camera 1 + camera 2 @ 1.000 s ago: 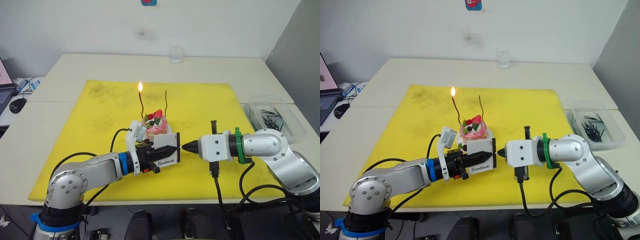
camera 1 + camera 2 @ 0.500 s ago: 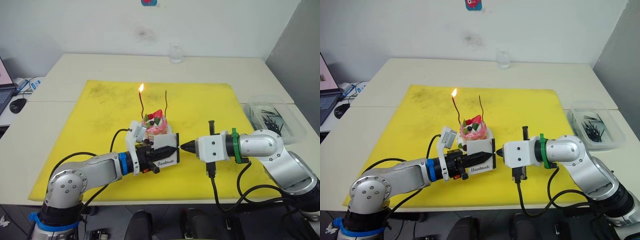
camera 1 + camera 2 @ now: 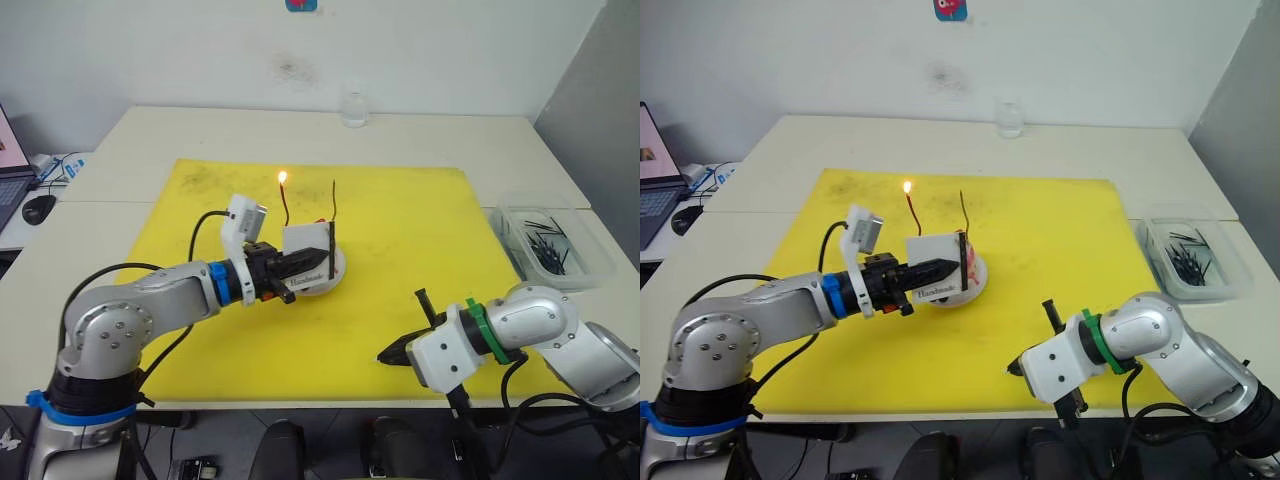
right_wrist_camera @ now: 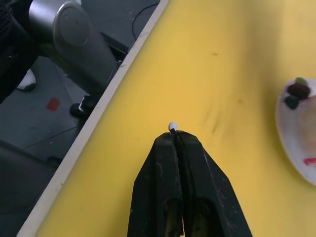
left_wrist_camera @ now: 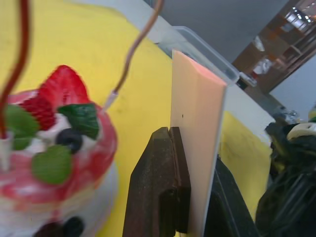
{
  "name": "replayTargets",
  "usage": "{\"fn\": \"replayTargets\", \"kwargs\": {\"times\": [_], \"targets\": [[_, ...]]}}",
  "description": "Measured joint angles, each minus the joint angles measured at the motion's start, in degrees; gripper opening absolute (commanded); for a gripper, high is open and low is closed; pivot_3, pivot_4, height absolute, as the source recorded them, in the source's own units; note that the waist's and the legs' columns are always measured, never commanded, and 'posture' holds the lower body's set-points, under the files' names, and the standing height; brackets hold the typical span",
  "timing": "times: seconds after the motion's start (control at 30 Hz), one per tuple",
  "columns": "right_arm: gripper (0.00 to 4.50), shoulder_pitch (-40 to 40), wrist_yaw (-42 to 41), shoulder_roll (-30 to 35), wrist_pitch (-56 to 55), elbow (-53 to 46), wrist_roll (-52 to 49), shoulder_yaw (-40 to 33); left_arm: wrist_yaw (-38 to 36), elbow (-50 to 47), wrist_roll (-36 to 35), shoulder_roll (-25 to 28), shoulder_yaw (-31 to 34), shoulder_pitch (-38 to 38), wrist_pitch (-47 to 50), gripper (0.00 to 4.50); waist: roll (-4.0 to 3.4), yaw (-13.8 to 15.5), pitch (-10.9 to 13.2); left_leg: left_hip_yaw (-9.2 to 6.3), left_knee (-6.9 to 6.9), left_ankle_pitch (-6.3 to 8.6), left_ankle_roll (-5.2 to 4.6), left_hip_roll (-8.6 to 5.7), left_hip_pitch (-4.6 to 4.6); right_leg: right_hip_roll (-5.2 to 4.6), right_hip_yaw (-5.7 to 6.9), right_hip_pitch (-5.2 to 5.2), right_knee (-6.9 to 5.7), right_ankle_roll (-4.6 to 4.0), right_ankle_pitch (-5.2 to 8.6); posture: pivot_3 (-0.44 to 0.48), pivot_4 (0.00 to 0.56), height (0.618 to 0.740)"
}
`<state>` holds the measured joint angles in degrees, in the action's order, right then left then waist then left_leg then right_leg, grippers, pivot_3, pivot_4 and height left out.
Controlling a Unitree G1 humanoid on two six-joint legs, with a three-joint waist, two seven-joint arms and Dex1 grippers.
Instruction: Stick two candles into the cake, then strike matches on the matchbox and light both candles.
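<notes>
1. The matchbox [image 3: 937,277] is a flat white box with "Handmade" printed on it in black. It stands on edge, just in front of the cake [image 3: 322,268], with a black strip along its right-hand edge.
2. The left gripper [image 3: 303,272] is clamped on the matchbox, one black finger on each flat face, and holds it above the yellow mat [image 3: 400,230].
3. The cake is small, round and pink, with a strawberry and berries on top. It sits on a white plate [image 4: 295,132] near the middle of the mat.
4. Two thin wavy candles stand in the cake. The red candle [image 3: 285,205] on the left carries a small flame at its tip. The pale gold candle [image 3: 333,203] on the right is unlit.
5. The right gripper [image 4: 174,137] has its fingers pressed together on a match [image 4: 172,127], whose whitish head pokes out just past the tips. It hovers low over the mat's near edge, well apart from the cake.
6. A clear plastic tray [image 3: 590,255] of dark matches [image 3: 548,248] rests on the surface to the right of the mat.
</notes>
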<state>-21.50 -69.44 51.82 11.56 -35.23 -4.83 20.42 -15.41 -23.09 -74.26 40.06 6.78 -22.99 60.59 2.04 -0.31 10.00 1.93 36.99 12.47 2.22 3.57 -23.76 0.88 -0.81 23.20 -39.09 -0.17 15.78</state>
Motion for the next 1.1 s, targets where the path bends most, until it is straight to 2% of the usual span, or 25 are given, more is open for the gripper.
{"fn": "replayTargets", "kwargs": {"times": [0.23,0.7,0.83,0.97,1.1], "targets": [[0.03,-0.9,1.7,-0.7,4.1,0.5,-2.0,-3.9,-2.3,-4.3,-2.3,0.4,0.1,6.1,1.5,0.00,0.00,0.1,0.0,0.00,0.00,0.00,0.00,0.07,-0.02,-0.13,-0.01,0.00,0.02,0.00,0.00,0.000,0.150,0.729],[0.03,-1.8,3.5,-1.3,6.5,0.5,-3.2,-5.4,-2.8,-4.6,-2.1,0.1,-0.4,6.6,1.4,0.00,0.00,0.2,0.0,0.00,0.00,0.00,0.00,0.03,-0.02,-0.10,0.00,0.00,0.01,0.00,0.00,0.000,0.150,0.729],[0.03,-2.8,4.6,-2.3,7.4,0.5,-3.3,-5.9,-3.9,-5.5,-1.6,1.1,-0.3,10.0,1.5,0.00,0.00,0.0,0.0,0.02,0.00,0.00,0.00,0.05,-0.01,-0.10,-0.03,0.00,0.00,-0.01,0.00,0.000,0.150,0.729],[0.03,-10.8,6.4,-4.9,8.8,4.2,-2.9,-6.4,-5.7,-5.5,0.7,2.8,0.2,14.9,1.3,0.00,-0.02,-0.2,0.0,-0.02,0.00,0.00,0.00,0.04,0.02,-0.08,0.02,0.02,-0.04,-0.06,-0.02,0.000,0.150,0.729],[0.03,-18.2,9.9,-9.5,8.6,11.0,-0.2,-5.6,-7.3,-5.7,2.8,2.8,-0.2,16.2,1.2,0.00,-0.02,-0.1,0.0,0.00,0.01,0.00,-0.01,0.03,0.00,-0.08,0.00,0.02,-0.03,-0.08,-0.03,0.000,0.150,0.729]]}}
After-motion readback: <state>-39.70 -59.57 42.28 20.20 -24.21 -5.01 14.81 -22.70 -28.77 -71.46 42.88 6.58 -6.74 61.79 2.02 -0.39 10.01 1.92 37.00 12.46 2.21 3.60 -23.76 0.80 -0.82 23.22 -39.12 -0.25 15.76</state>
